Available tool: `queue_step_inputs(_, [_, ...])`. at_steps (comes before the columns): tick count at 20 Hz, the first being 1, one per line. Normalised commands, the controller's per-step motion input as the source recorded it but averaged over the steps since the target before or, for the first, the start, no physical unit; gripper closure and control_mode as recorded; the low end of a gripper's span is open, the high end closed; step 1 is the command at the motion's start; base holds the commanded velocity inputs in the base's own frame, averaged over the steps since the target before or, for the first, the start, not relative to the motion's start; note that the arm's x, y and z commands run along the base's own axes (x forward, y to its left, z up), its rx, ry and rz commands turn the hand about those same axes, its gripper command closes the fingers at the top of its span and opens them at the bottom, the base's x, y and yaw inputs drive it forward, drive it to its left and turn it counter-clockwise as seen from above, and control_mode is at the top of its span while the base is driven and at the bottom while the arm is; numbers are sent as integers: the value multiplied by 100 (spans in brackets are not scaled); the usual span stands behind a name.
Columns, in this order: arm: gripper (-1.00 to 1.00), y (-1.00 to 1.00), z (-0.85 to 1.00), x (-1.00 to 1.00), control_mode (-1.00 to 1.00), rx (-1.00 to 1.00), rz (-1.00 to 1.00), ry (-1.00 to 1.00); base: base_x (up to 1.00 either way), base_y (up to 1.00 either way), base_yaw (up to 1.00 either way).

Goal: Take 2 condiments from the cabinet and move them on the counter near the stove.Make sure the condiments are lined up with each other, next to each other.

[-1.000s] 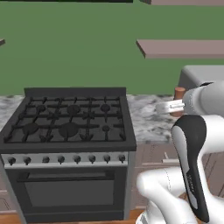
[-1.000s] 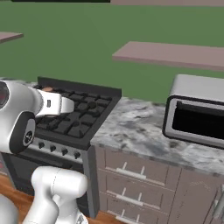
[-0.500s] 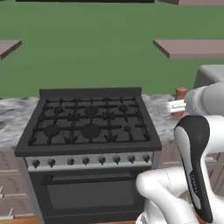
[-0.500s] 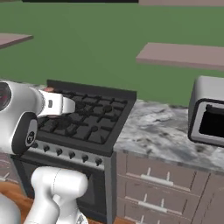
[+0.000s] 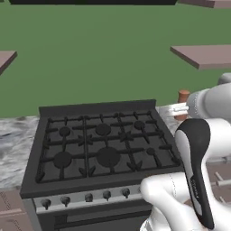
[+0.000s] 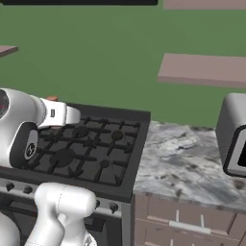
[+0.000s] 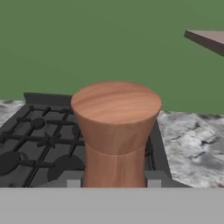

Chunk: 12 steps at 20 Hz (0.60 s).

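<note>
gripper (image 7: 113,183) clamped on the wooden shaker (image 7: 115,131), finger pads snug on both sides | shaker's up in the air in front of the stove (image 5: 101,144) | marble counter (image 6: 192,161) sits just right of the stove

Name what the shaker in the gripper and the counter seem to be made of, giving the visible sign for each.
The shaker looks like smooth, matte turned wood: reddish-brown with curved grain lines across its flat top. The counter looks like polished marble or similar stone: grey and white with irregular veining. Both are rendered, so this is only their look.
</note>
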Motion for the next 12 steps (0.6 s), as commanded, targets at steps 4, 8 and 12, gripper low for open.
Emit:
queue_step_inputs(4, [100,0,0,0,100,0,0,0,81,-5,-14])
queue_step_inputs(8, [100,0,0,0,100,0,0,0,29,0,-6])
queue_step_inputs(12, [100,0,0,0,100,0,0,0,0,0,-1])
